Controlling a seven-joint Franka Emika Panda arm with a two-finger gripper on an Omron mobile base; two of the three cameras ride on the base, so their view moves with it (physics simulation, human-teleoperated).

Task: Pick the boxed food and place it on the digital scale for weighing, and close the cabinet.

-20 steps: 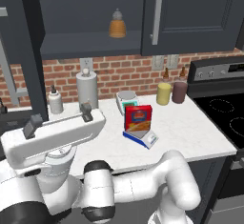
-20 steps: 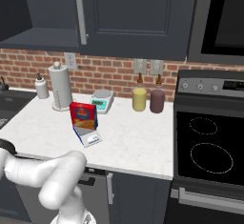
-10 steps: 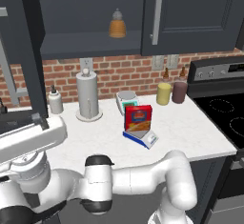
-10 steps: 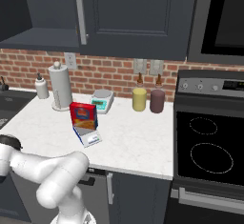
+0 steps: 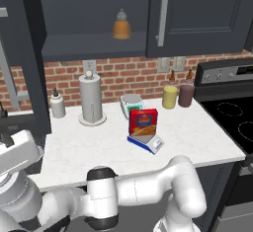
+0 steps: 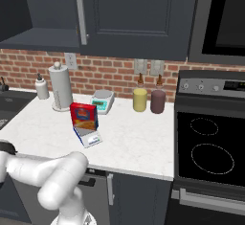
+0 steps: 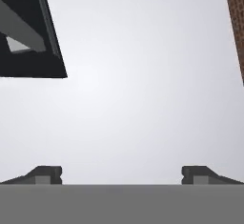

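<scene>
Now: boxed food [image 5: 144,122] upright on digital scale [image 5: 147,142] | fingers [image 7: 47,174] spread, empty

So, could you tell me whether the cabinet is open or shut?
Open: the cabinet shows its shelf with an amber bottle; its left door stands swung out.

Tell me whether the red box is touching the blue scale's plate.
Touching. In the left base view the boxed food stands upright on the digital scale, its bottom edge meeting the grey plate with no gap; the right base view shows the same.
</scene>
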